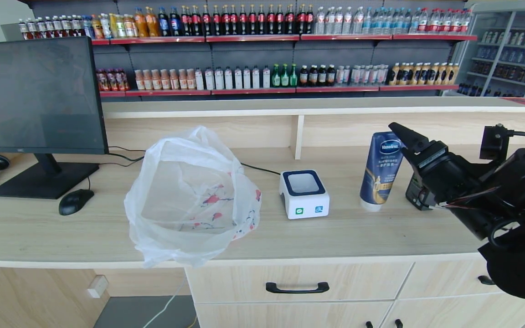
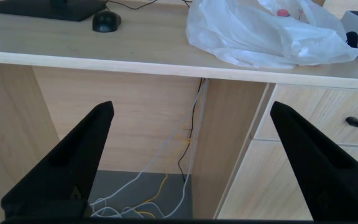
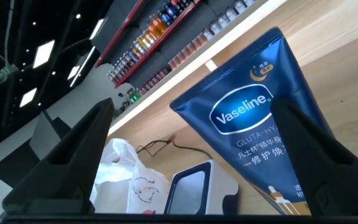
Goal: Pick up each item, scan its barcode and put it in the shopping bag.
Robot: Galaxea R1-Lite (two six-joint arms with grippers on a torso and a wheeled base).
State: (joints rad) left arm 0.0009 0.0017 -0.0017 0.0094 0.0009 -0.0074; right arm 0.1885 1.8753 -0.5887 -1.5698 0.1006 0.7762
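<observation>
Wooden counter (image 1: 381, 237), stocked drink shelves (image 1: 253, 38)

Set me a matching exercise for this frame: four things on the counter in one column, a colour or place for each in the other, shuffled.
Things
1. mouse
2. bag
3. scanner
4. tube

Descriptions
A. blue, upright, rightmost of the four
B. black, beside the base of the monitor
C. white box between bag and tube
D. translucent, open at the top

Pairs: 1-B, 2-D, 3-C, 4-A
</observation>
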